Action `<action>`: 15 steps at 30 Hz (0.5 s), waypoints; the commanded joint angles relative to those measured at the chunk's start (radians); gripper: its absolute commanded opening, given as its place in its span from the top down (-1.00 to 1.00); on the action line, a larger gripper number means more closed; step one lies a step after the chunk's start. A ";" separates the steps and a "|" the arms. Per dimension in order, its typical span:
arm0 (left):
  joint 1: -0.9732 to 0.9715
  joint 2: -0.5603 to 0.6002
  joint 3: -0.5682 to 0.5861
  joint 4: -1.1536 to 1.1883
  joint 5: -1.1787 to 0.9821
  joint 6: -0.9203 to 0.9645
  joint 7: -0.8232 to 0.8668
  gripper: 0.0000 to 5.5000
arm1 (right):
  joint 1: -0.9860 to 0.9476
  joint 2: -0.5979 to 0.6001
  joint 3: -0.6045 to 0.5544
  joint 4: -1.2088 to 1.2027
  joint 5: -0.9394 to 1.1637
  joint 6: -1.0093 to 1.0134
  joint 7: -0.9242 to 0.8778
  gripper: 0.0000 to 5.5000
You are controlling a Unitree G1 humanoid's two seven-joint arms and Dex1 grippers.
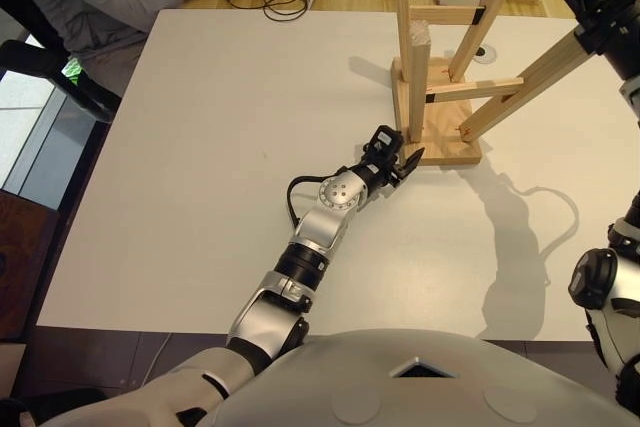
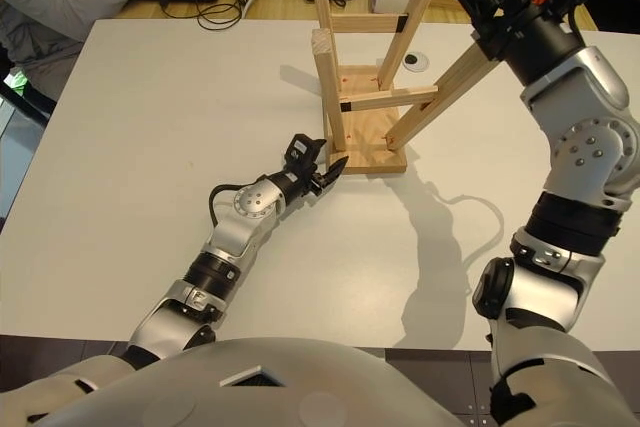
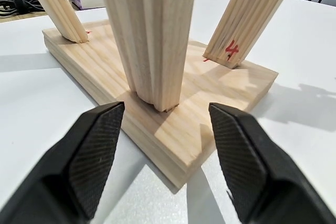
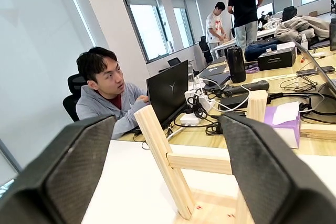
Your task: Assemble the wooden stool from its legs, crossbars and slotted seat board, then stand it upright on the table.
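Wooden stool stands inverted at upper right, seat board flat on the worktop; my left end effector gapes open at its corner, right end effector open near a leg; flipping remains, needing firm grips, I judge.

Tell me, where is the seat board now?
In the eye views, the seat board lies flat on the table, right of centre, legs up, just ahead of the open left gripper.
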 commanded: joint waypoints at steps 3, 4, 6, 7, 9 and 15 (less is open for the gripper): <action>0.009 -0.045 -0.005 0.007 0.002 0.011 0.003 -0.08 | -0.108 0.017 -0.059 -0.070 0.071 -0.035 -0.028 -0.34; 0.008 -0.046 -0.004 0.009 0.002 0.010 0.004 -0.08 | -0.140 0.019 -0.058 -0.114 0.089 -0.032 -0.044 -0.34; 0.007 -0.048 -0.003 0.011 0.002 0.008 0.007 -0.08 | -0.178 0.034 -0.035 -0.204 0.123 -0.019 -0.077 -0.34; 0.006 -0.049 -0.003 0.013 0.002 0.008 0.008 -0.08 | -0.180 0.046 -0.021 -0.243 0.133 -0.012 -0.097 -0.34; 0.008 -0.048 -0.003 0.011 0.001 0.007 0.007 -0.08 | -0.139 0.089 0.026 -0.333 0.130 -0.001 -0.166 -0.34; 0.022 -0.043 -0.007 -0.004 0.001 0.012 0.004 -0.08 | 0.181 0.274 0.192 -0.432 0.013 -0.033 -0.337 0.02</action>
